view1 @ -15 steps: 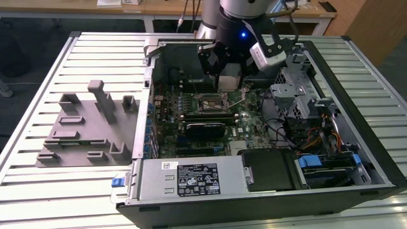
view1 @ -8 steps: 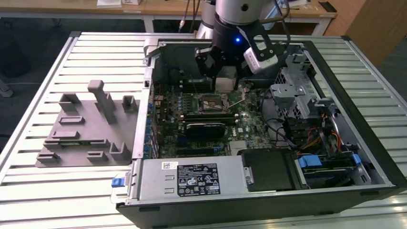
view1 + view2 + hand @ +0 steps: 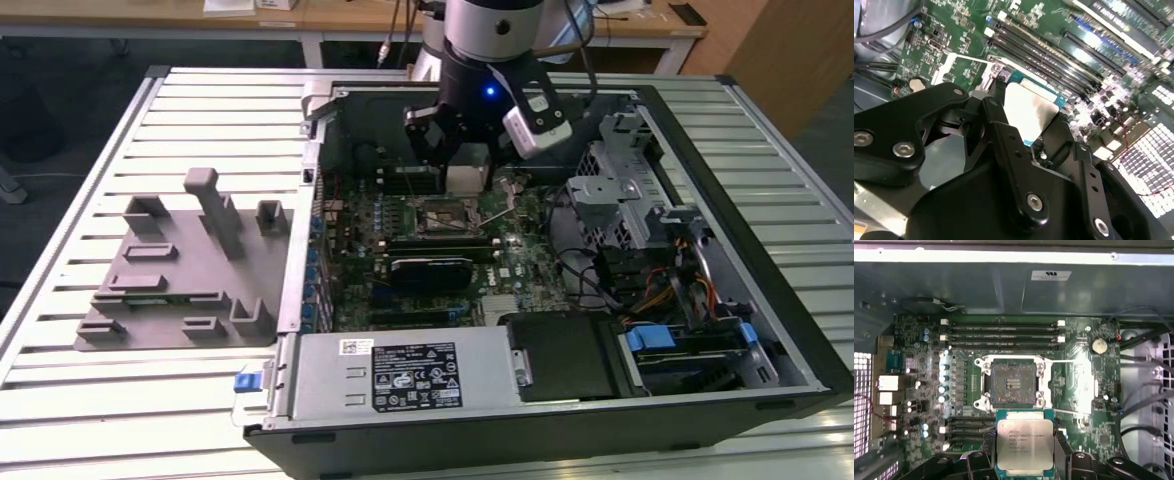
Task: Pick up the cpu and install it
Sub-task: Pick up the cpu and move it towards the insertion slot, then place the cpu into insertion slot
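End effector (image 3: pixel 1025 460) clamped on cpu (image 3: pixel 1025 440), chip flat, above motherboard (image 3: pixel 1079 385). Open socket (image 3: pixel 1013 384) just beyond chip's edge, sides parallel, slight sideways offset.

Slatted light metal table (image 3: pixel 120 410) carries two items. Open computer case (image 3: pixel 561 435) lies on its side toward the exterior view's right. Grey moulded fixture (image 3: pixel 174 285) sits just beside it, toward the exterior view's left.

text: none legible | cpu (image 3: pixel 1025 441) print: unreadable | grey box label (image 3: pixel 416 375): unreadable
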Robot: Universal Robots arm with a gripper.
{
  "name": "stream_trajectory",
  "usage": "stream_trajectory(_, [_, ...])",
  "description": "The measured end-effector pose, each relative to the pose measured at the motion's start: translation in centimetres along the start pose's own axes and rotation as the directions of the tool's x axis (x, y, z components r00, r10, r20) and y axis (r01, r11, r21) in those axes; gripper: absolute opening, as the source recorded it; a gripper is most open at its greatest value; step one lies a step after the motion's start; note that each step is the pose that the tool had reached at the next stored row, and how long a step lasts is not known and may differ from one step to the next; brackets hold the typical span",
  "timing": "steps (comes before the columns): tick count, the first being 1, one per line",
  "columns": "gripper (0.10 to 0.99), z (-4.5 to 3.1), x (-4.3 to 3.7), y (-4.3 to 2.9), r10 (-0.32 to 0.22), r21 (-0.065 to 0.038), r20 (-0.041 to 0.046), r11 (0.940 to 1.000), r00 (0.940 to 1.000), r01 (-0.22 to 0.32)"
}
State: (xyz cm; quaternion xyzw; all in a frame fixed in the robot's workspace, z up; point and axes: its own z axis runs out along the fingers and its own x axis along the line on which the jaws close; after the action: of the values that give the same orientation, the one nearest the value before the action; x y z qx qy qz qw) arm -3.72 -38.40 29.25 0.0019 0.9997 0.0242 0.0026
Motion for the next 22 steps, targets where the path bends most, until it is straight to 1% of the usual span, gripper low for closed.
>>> stream_trajectory(5, [0.541,0.89,0.02,0.86,-0.003,0.0,-0.0001,1.0,1.0,0.003])
stream_trajectory(9, [0.541,1.52,0.04,1.28,-0.003,0.0,-0.0003,1.0,1.0,0.003])
stream_trajectory(17, [0.541,2.3,0.28,1.83,-0.003,0.002,-0.0002,1.0,1.0,0.003])
stream_trajectory(22, [0.541,2.32,0.29,1.84,-0.003,0.002,-0.0004,1.0,1.0,0.003])
